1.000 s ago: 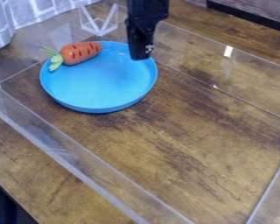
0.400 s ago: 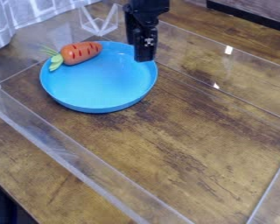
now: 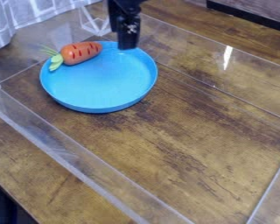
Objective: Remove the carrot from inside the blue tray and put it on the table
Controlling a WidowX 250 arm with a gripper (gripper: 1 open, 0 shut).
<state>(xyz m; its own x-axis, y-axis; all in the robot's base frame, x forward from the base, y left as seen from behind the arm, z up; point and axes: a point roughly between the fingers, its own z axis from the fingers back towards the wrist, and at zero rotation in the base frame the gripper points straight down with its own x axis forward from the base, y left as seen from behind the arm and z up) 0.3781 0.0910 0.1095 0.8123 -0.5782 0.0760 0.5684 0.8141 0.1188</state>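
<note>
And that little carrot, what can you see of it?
The carrot is stubby and orange with dark marks across it and light green leaves at one end. It looks like a toy. It lies on its side at the blue tray's far left edge, leaves pointing left, touching the tray. The gripper isn't holding it.

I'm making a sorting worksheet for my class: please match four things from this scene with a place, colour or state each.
1. orange toy carrot with green leaves
2. round shallow blue plastic tray
3. brown wood-plank table
4. black robot gripper

A. bright blue, with a low raised rim
B. in the air, above the far edge of the tray
C. at the tray's far-left rim
D. brown, lying under the tray

Pairs: 1-C, 2-A, 3-D, 4-B
</note>
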